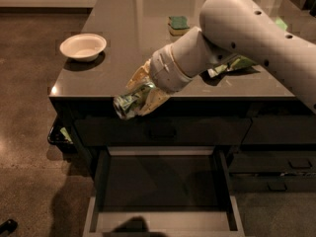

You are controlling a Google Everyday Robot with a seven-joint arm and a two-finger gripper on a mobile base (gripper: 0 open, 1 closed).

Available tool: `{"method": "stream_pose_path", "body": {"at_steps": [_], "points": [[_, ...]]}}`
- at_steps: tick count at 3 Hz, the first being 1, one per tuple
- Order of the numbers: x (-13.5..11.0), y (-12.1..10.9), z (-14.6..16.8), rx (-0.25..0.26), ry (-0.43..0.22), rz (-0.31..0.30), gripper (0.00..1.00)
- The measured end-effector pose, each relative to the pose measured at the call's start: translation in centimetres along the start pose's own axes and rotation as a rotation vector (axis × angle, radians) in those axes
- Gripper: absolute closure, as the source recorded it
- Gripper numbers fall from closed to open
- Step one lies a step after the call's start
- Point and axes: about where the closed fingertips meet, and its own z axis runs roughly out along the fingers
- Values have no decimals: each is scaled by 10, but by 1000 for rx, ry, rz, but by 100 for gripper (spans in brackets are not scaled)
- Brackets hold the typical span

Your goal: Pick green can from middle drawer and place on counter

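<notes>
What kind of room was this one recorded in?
Likely a kitchen: glossy counter with a bowl and sponge. The gripper holds the green can above the open middle drawer.
</notes>
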Motion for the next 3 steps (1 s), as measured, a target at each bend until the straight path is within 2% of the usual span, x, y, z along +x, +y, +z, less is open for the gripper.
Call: {"method": "stream_pose_path", "body": {"at_steps": [1, 2, 3], "points": [[0, -24, -15, 5, 44, -57, 100], [18, -75, -46, 21, 139, -145, 100], [28, -105, -64, 34, 193, -193, 100]]}}
